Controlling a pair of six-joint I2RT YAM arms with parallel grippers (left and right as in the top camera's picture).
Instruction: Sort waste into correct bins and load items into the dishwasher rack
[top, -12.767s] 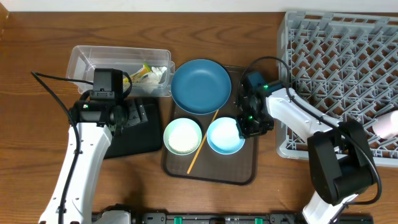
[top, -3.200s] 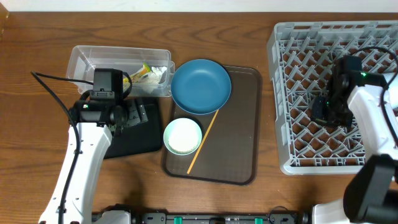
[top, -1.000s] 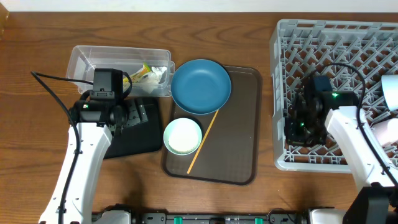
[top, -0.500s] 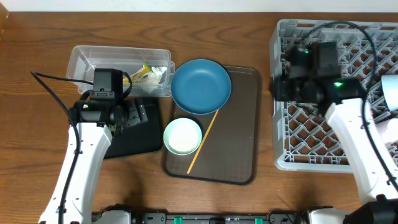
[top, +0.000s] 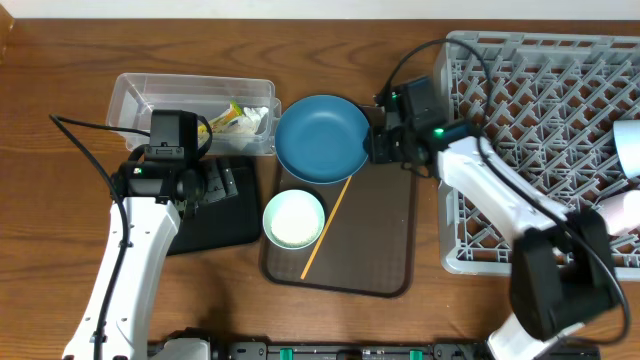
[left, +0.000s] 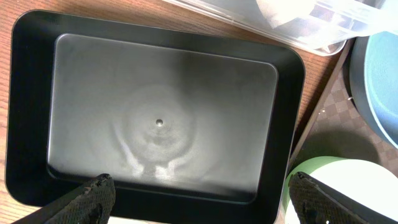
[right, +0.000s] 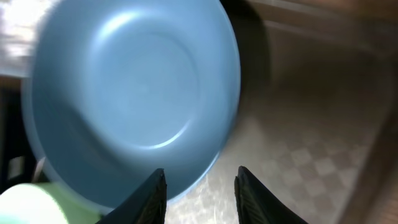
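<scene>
Right jaws, parted and empty, line up on the dark blue plate's (top: 322, 138) rim — seemingly next for the dishwasher rack (top: 560, 60); left jaws hang spread above the black bin (left: 161, 118).

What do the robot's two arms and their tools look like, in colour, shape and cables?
The left arm and right arm have smooth white links with black joint housings. A thin black left cable and right cable loop out from them. A small green light glows on the right wrist. The left tool and right tool each have two black fingers.
</scene>
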